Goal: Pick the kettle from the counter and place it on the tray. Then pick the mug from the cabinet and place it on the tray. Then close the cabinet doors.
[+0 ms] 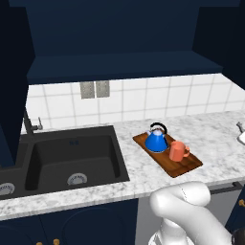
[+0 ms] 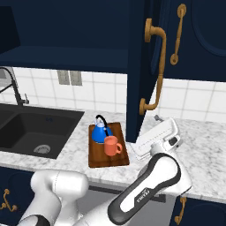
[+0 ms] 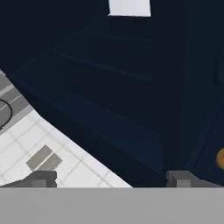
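The blue kettle (image 1: 156,140) stands upright on the far end of the brown wooden tray (image 1: 185,168), and the orange-red mug (image 1: 178,151) stands beside it on the tray. Both also show in the right base view, kettle (image 2: 100,132) and mug (image 2: 111,146) on the tray (image 2: 95,160). The navy cabinet (image 1: 119,67) above is open, its dark shelf bare. The right cabinet door (image 2: 137,79) swings out over the counter (image 1: 210,139). My gripper (image 3: 111,179) is open and holds nothing. It hovers just right of that door's lower edge, aimed up into the cabinet.
A black double sink (image 1: 72,160) with a dark faucet (image 1: 28,125) lies left of the tray. The open door's brass handle (image 2: 155,66) hangs close above my hand. The left cabinet door (image 1: 12,95) juts out at the far left. White tiles carry an outlet (image 1: 94,89).
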Controlling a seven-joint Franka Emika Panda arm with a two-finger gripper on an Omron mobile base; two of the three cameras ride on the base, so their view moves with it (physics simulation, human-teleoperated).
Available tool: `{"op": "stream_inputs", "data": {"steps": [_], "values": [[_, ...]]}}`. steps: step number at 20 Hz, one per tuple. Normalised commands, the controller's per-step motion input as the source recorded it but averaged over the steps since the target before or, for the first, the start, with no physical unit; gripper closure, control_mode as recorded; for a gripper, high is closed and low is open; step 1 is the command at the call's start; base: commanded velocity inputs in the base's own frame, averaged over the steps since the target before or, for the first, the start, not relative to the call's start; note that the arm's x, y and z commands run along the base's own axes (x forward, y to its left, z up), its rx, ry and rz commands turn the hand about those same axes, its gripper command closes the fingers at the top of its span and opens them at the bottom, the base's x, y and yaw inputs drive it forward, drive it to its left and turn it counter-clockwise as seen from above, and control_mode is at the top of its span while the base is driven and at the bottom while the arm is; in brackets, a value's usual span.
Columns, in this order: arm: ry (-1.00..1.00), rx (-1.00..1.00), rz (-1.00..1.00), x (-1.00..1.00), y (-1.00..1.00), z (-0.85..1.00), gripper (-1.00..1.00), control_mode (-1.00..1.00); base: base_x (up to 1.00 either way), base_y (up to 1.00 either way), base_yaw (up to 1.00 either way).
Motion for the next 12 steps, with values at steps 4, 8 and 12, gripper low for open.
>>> {"op": "stream_inputs", "data": {"steps": [4,8,12], "values": [[-0.34,-0.02,0.00,-0.29,-0.22,0.74,-1.00,-1.00,0.00,0.00,0.00],[-0.35,-0.11,-0.02,-0.53,-0.02,0.64,-1.00,-1.00,0.00,0.00,0.00],[-0.29,-0.30,-0.01,-0.69,0.41,0.35,-1.00,-1.00,0.00,0.00,0.00]]}}
